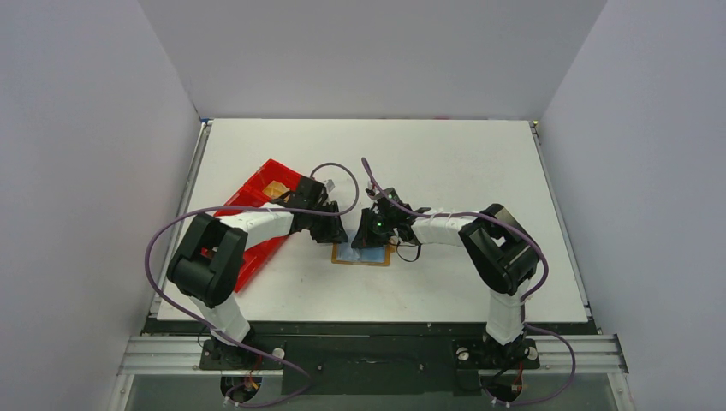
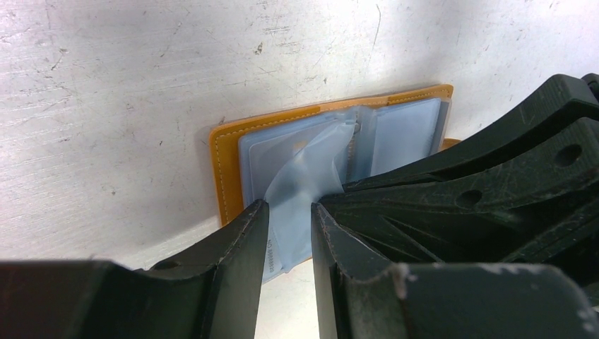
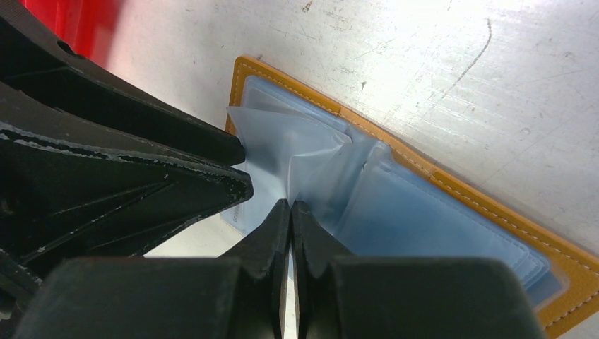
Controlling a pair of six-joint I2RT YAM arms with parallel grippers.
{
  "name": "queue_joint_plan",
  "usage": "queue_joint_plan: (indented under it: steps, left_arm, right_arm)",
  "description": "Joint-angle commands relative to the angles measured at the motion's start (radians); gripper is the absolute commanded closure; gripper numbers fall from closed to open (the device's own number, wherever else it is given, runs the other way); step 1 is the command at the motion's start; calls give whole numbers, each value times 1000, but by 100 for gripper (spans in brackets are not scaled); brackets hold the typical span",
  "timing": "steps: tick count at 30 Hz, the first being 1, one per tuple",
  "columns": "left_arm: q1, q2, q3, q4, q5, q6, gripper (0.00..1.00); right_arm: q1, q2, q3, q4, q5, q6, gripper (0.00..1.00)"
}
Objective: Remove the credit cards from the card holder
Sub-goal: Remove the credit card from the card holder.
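The tan card holder (image 1: 364, 255) lies open on the table, its clear sleeves facing up (image 2: 226, 169) (image 3: 494, 219). One sleeve is pulled up into a creased peak. My right gripper (image 1: 374, 233) (image 3: 291, 206) is shut, its tips pinching that sleeve at the crease. A pale blue-grey credit card (image 2: 279, 247) with small print along one edge lies within the holder's near edge. It lies flat beyond the fingertips of my left gripper (image 1: 332, 229) (image 2: 289, 208), whose jaws are apart. In the right wrist view this card (image 3: 236, 212) shows below the left fingers (image 3: 226, 183).
A long red tray (image 1: 257, 224) (image 3: 78, 21) lies left of the holder, under my left arm, with a tan thing (image 1: 276, 188) at its far end. Both grippers crowd over the holder, almost touching. White walls close in the table on three sides.
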Motion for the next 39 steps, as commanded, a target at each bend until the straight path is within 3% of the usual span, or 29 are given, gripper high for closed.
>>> queue_joint_plan:
  steps: [1, 39]
  left_arm:
    - [17, -22, 19, -25, -54, 38, 73]
    - [-4, 13, 69, 45, 11, 66, 73]
  right_arm:
    - [-4, 16, -46, -65, 65, -26, 100]
    - [-5, 33, -41, -67, 58, -30, 100]
